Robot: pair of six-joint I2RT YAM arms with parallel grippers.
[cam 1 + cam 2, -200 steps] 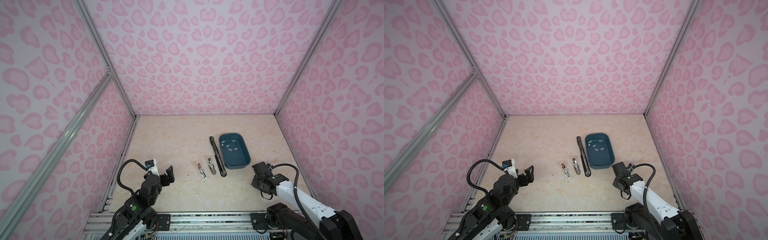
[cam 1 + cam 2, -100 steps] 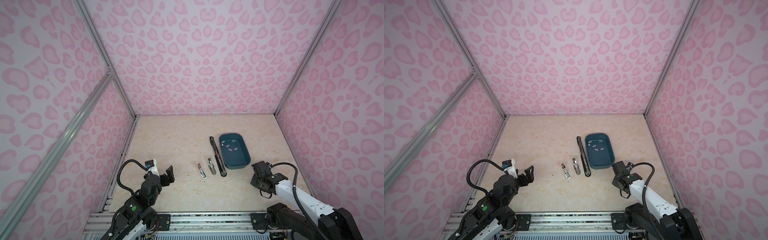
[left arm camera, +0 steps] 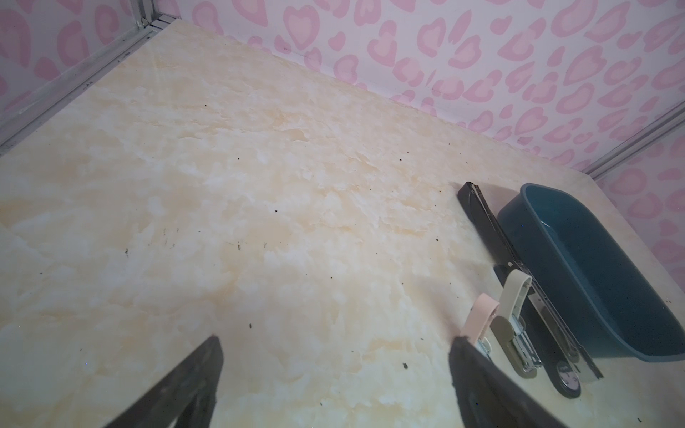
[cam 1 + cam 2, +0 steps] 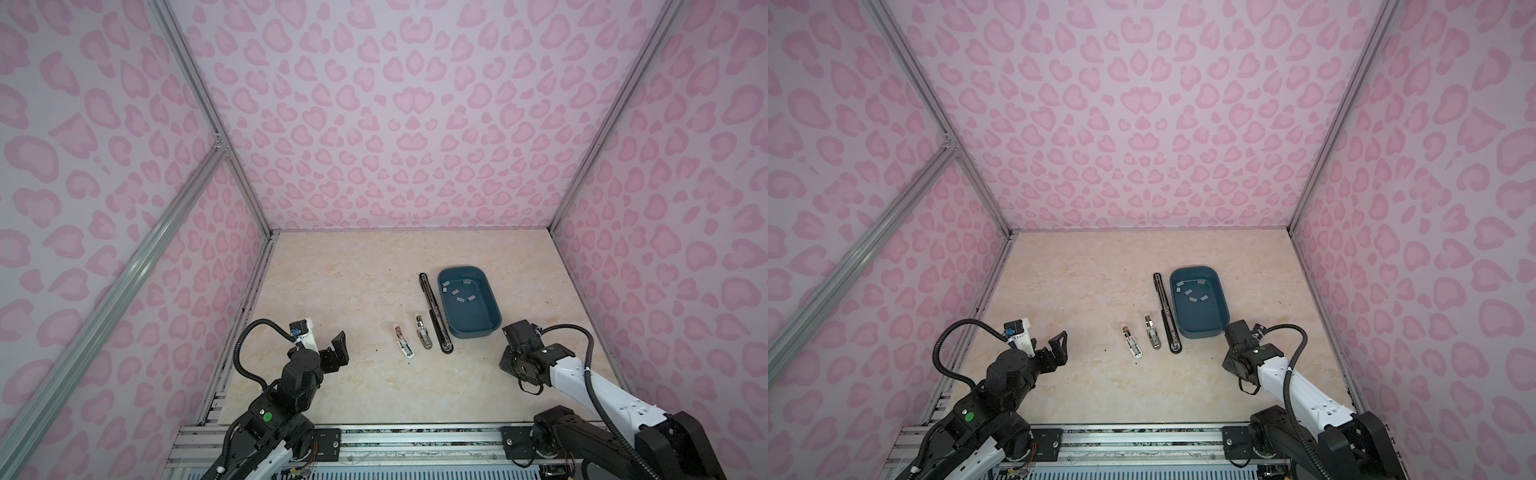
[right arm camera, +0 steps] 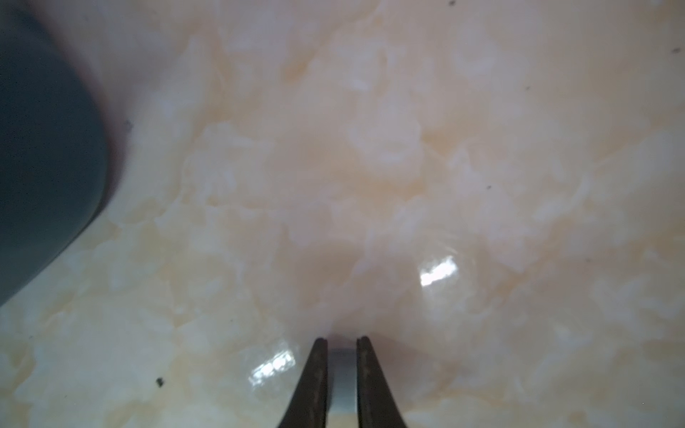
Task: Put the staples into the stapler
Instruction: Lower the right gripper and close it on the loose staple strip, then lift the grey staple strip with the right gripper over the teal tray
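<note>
The right jaws are pressed almost together on a grey strip point(image 5: 341, 378), low over the counter point(image 4: 353, 291) just beside the near right corner of the tray point(image 4: 473, 333). They appear to pinch the strip across its short width, so its long axis runs back between the fingers toward the wrist. How much of it sticks out past the tips I cannot tell. The other staples point(image 4: 461, 298) lie loose on the tray floor, at its far end.

Three staplers lie open on the counter to the left of the right jaws, past the tray's near end. The black stapler point(image 4: 433, 309) is nearest and lies along the tray's left wall. Next comes the grey stapler point(image 4: 423, 336), then the pink stapler point(image 4: 402, 340). Their long axes are roughly parallel, running from near to far, with the near ends leaning a little right. On the two small ones the lids are flipped toward the far side and the metal channels face up at the near end.

The left jaws are spread wide and hold nothing, well apart from the pink stapler on its left. I judge that the right arm must carry the strip leftward and turn it to lie along a channel.
</note>
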